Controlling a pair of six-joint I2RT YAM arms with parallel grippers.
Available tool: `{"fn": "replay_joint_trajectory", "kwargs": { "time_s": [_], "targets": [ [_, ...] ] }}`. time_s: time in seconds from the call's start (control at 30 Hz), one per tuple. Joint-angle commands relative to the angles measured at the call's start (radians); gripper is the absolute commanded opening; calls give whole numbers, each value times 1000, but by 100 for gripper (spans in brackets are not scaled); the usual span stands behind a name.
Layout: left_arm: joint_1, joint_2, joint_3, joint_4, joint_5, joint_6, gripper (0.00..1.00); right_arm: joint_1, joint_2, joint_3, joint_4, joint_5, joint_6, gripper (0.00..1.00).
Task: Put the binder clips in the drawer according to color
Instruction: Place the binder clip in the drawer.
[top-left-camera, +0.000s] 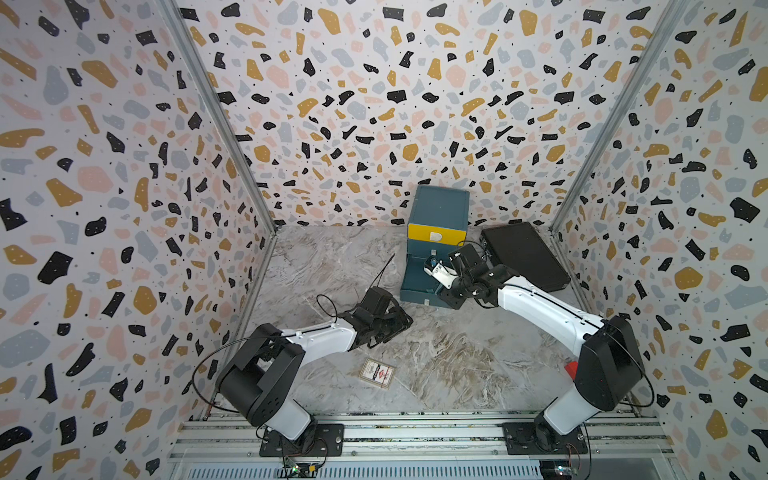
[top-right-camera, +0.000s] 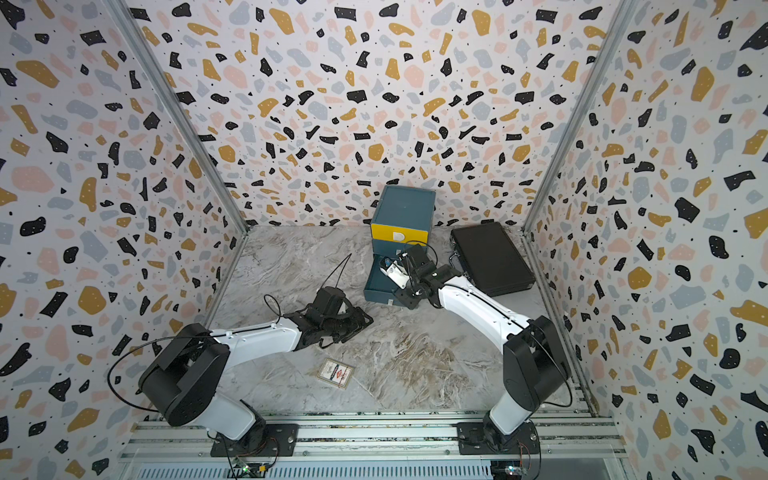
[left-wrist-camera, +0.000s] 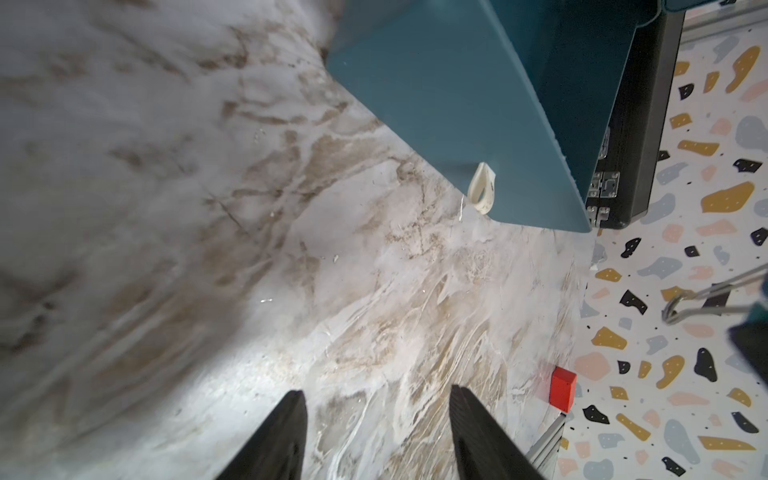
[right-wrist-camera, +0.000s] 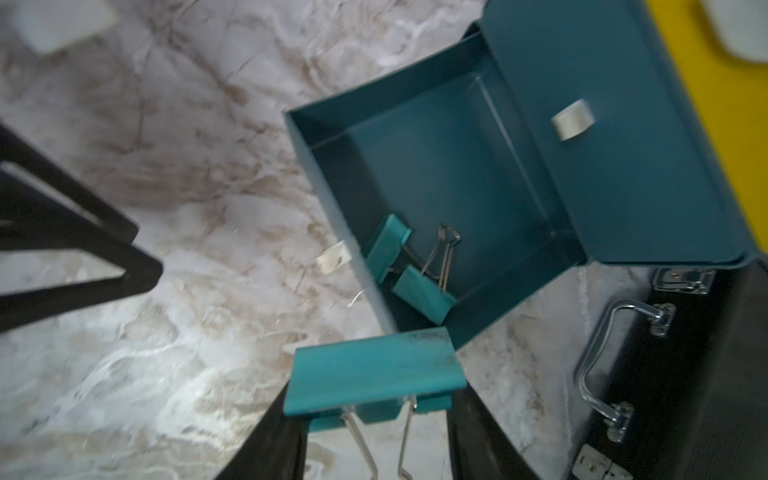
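At the far edge of the surface stands the chest, its bottom drawer pulled out toward the arms. Two teal clips lie together against the drawer's front wall. The right hand pinches a third teal clip between its fingers, with the wire handles pointing back toward the wrist. It holds the clip aloft at the drawer's front corner on the side of the black briefcase. In the right wrist view the clip seems to hang over the rim rather than squarely over the drawer's bare floor. To do this step well, I judge the hand should carry the clip a little farther inward past the front wall and lower it close to the floor. Only then should the fingers part, so the clip falls a short way and neither bounces out nor catches on the rim. The left hand hovers spread and empty over bare surface near the drawer's front, well placed to push it shut afterward
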Motion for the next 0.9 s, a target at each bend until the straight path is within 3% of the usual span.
{"fn": "replay_joint_trajectory", "kwargs": {
  "time_s": [0.0,0.27,0.37,0.5,0.57,0.7,0.87],
  "targets": [
    [-4,-15,-43,119,-25,-68,59,-19,62,80,69,16,86,30],
    [-15,-16,-73,168,-39,-102,58,-27,194,146,212,88,118,33],
    [-17,-20,-70,164,-45,-104,58,-31,222,135,253,100,137,42],
    [-19,-19,-64,164,-44,-109,58,-33,217,105,283,118,184,69],
    [-21,-12,-61,177,-41,-115,58,-35,196,82,299,122,204,77],
    [-24,27,-45,220,-24,-131,58,-36,139,52,303,115,240,83],
    [-27,106,0,276,-13,-142,57,-40,17,-13,301,131,313,83]
  ]
}}
